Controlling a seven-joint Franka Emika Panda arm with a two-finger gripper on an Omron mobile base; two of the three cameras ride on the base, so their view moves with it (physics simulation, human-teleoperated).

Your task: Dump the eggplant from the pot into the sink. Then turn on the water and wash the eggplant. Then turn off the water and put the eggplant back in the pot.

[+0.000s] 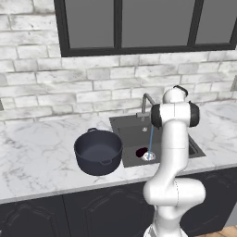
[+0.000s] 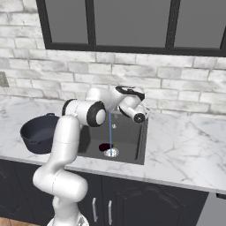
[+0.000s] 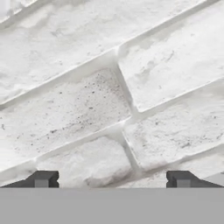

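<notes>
Gripper [image 3: 112, 179]: fingers [image 3: 43, 178] spread wide apart, nothing between them; faces the white brick wall [image 3: 109, 87] at close range.
Hand: raised above the back of the sink, near the faucet, pointed at the wall.
Eggplant [image 1: 140, 152]: lies on the sink floor, just beside the round silver drain [image 1: 148, 156], toward the front edge of the basin.
Water [image 1: 150, 139]: thin blue stream, falling straight from the spout to the drain.
Sink [image 1: 132, 132]: dark recessed basin in the marble counter [image 1: 37, 148], under the window [image 1: 139, 23].
Faucet [image 1: 145, 102]: stands at the back edge of the sink, partly hidden by the arm.
Pot [image 1: 98, 151]: upright on the counter, just beside the sink's left edge, near the counter's front edge; inside looks bare.
Cabinets [image 2: 145, 203]: dark doors below the counter.
</notes>
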